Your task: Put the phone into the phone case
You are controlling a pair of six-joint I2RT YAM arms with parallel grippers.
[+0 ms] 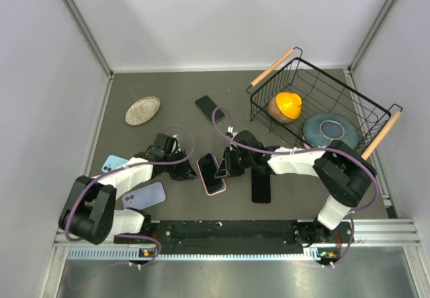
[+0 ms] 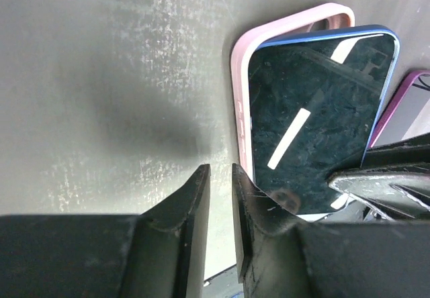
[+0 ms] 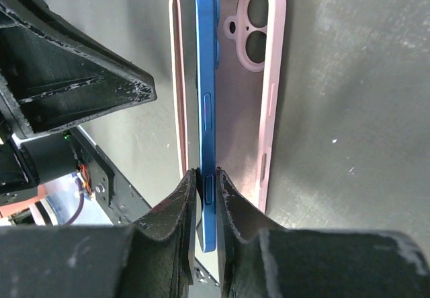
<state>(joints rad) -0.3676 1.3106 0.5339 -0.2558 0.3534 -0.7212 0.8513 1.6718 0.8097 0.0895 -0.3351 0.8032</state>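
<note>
A blue phone (image 3: pixel 205 76) lies tilted with one long edge raised inside a pink case (image 3: pixel 252 110) that lies open side up on the grey table. My right gripper (image 3: pixel 207 177) is shut on the phone's raised edge. In the top view the phone (image 1: pixel 209 170) and case (image 1: pixel 216 189) lie between both grippers, with the right gripper (image 1: pixel 224 167) at their right. My left gripper (image 1: pixel 190 172) sits just left of the case. In the left wrist view its jaws (image 2: pixel 220 174) stand almost closed with nothing between them, next to the case's side (image 2: pixel 240 90) and the phone's dark screen (image 2: pixel 316 110).
A black phone (image 1: pixel 261 187) lies right of the case and another (image 1: pixel 209 109) lies further back. A light blue case (image 1: pixel 113 164) and a lavender phone (image 1: pixel 144 195) lie at the left. A woven coaster (image 1: pixel 142 110) is at the back left. A wire basket (image 1: pixel 322 103) stands at the back right.
</note>
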